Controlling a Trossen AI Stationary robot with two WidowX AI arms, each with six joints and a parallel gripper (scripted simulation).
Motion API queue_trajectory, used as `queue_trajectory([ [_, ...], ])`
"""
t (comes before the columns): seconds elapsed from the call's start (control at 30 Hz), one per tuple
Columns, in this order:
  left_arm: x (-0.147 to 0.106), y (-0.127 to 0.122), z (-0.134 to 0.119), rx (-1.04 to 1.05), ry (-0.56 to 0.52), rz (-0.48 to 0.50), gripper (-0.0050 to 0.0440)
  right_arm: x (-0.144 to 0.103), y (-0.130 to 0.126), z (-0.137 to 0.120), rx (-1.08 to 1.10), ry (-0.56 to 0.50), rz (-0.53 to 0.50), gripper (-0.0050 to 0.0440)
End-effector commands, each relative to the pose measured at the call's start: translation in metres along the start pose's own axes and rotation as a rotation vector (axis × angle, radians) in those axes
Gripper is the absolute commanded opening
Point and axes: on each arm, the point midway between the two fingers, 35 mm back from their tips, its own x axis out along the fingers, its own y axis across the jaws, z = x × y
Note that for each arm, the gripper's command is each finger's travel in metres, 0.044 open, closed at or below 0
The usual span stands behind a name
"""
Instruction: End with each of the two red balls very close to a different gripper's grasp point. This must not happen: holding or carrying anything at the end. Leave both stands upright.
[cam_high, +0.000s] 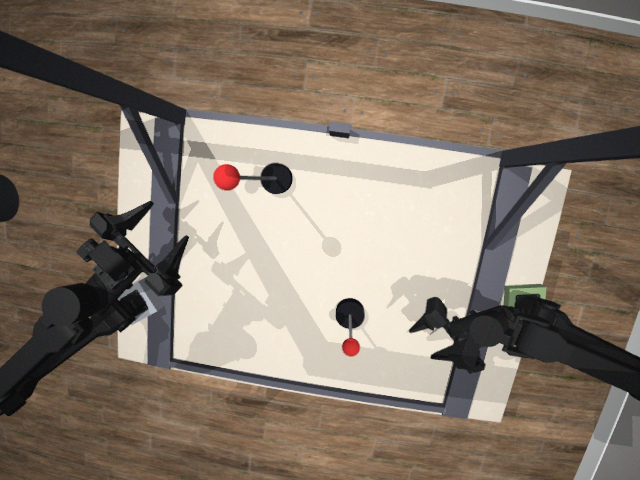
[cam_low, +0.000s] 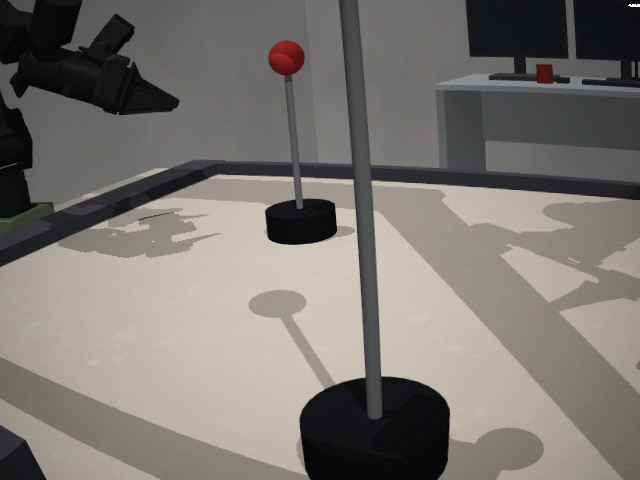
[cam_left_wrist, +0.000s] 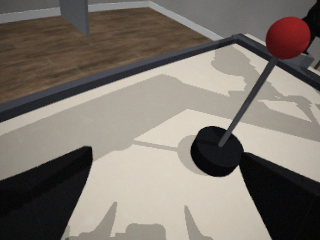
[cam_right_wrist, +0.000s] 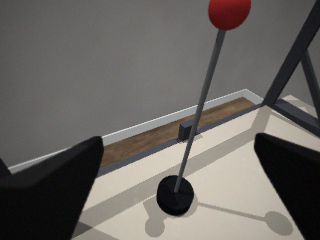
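Observation:
The shorter stand (cam_high: 343, 310) (cam_low: 301, 227) (cam_left_wrist: 212, 155) is upright, with a red ball (cam_high: 350, 347) (cam_low: 286, 57) (cam_left_wrist: 288, 38) on its rod. The taller stand (cam_high: 271, 183) (cam_low: 374, 444) (cam_right_wrist: 170, 197) is upright too. Its red ball (cam_high: 226, 177) (cam_right_wrist: 229, 11) is cut off by the top edge in the right wrist view and outside the exterior view. My left gripper (cam_high: 421, 344) (cam_low: 174, 103) (cam_left_wrist: 167, 156) is open and empty, apart from the shorter stand's ball. My right gripper (cam_high: 169, 221) (cam_right_wrist: 178, 141) is open and empty, apart from the taller stand's ball.
A dark raised frame (cam_high: 310, 388) (cam_low: 496, 179) borders the pale table top. Dark posts (cam_high: 87, 77) (cam_high: 573, 146) with braces rise at two corners. The left arm's green base (cam_high: 524, 289) and the right arm's pale base (cam_high: 149, 305) stand beside opposite side rails.

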Motion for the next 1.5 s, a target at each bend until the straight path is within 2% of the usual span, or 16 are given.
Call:
queue_trajectory([
  [0.0, 0.006, -0.005, 0.000, 0.041, -0.028, -0.076, 0.0440, 0.011, -0.015, 0.026, 0.049, -0.119, -0.059, 0.0440],
  [0.13, 0.015, -0.010, -0.005, 0.098, -0.038, -0.134, 0.0440, 0.019, -0.026, 0.045, 0.086, -0.214, -0.097, 0.0440],
  [0.33, 0.022, -0.019, -0.001, 0.134, -0.089, -0.226, 0.0440, 0.027, -0.034, 0.055, 0.123, -0.274, -0.127, 0.0440],
  [0.4, 0.022, -0.019, -0.001, 0.134, -0.089, -0.226, 0.0440, 0.027, -0.034, 0.055, 0.123, -0.274, -0.127, 0.0440],
  [0.43, 0.022, -0.023, 0.007, 0.121, -0.130, -0.258, 0.0440, 0.028, -0.035, 0.056, 0.128, -0.282, -0.131, 0.0440],
  [0.67, 0.036, -0.034, 0.006, 0.212, -0.171, -0.389, 0.0440, 0.034, -0.040, 0.061, 0.153, -0.315, -0.150, 0.0440],
  [0.9, 0.042, -0.042, 0.017, 0.264, -0.259, -0.509, 0.0440, 0.033, -0.041, 0.061, 0.156, -0.319, -0.152, 0.0440],
  [0.97, 0.042, -0.042, 0.017, 0.264, -0.259, -0.509, 0.0440, 0.033, -0.041, 0.061, 0.156, -0.319, -0.152, 0.0440],
  [1.03, 0.038, -0.048, 0.036, 0.254, -0.347, -0.542, 0.0440, 0.033, -0.041, 0.061, 0.155, -0.317, -0.152, 0.0440],
  [1.13, 0.034, -0.052, 0.052, 0.248, -0.423, -0.569, 0.0440, 0.034, -0.041, 0.060, 0.155, -0.315, -0.152, 0.0440],
  [1.47, 0.032, -0.053, 0.055, 0.245, -0.434, -0.575, 0.0440, 0.033, -0.039, 0.059, 0.152, -0.314, -0.148, 0.0440],
])
